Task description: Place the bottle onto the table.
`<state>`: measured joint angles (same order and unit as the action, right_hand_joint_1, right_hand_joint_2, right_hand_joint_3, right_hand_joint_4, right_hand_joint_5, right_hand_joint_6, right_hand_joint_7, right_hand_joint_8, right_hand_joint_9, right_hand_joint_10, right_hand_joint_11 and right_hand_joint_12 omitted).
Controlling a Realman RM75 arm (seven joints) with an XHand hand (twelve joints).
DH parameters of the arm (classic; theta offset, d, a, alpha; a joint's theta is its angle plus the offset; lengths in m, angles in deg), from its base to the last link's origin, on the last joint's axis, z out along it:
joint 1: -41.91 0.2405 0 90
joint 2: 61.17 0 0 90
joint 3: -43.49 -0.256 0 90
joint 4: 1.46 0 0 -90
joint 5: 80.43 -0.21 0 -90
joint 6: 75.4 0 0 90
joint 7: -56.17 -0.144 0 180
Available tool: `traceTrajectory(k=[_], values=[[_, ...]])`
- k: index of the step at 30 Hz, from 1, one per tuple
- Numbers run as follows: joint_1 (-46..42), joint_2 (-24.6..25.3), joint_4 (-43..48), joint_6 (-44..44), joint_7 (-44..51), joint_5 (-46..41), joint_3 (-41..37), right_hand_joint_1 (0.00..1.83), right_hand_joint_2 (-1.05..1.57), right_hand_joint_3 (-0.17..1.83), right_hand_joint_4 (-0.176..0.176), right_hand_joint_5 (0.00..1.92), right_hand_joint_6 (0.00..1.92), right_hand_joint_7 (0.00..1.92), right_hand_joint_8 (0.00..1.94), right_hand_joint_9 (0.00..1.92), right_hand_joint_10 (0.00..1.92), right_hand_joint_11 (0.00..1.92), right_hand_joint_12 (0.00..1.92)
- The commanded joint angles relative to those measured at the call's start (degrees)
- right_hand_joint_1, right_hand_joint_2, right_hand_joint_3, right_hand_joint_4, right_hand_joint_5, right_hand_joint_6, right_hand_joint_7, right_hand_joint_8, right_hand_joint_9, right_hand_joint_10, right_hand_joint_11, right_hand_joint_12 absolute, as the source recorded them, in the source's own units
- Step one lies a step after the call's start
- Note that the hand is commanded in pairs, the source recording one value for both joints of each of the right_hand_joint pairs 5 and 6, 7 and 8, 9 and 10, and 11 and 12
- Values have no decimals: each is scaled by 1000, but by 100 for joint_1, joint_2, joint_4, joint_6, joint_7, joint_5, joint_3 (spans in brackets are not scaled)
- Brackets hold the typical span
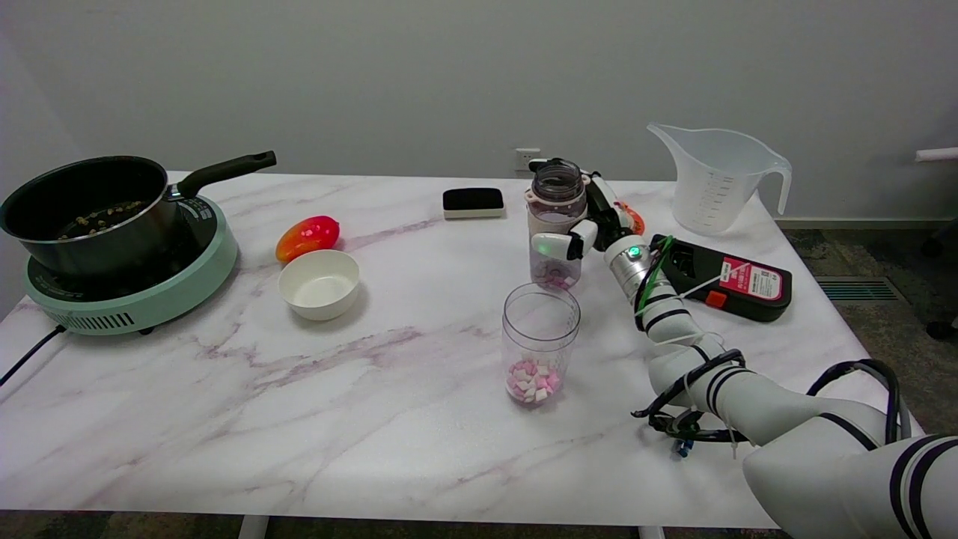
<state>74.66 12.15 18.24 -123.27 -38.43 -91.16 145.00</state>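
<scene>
Bottle (555,224) stands upright, lid off, on the marble counter (374,419) right of centre, a few pink bits at its bottom, the right hand (587,224) wrapped round its right side and gripping it. Whether its base fully rests on the counter cannot be told. Just near of it stands a clear cup (539,352) holding pink and white pieces; a careless release or pull-back to the near right could tip the open bottle into that cup. Just right of the hand lies a black device (730,284), close to the forearm's way out.
</scene>
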Motion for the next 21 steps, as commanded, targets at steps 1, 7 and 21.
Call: traceTrajectory(k=[1,7,21], values=[[-156,-93,184,-29,13,-9,-34,1342,-619,1311,0,511,511,840,840,631,631,736,736],[-424,-431,680,97,13,-9,-40,1328,-814,1415,0,429,429,737,737,612,612,675,675],[-1486,-1301,2278,959,234,57,-498,1303,-1013,1382,0,218,218,554,554,503,503,549,549]])
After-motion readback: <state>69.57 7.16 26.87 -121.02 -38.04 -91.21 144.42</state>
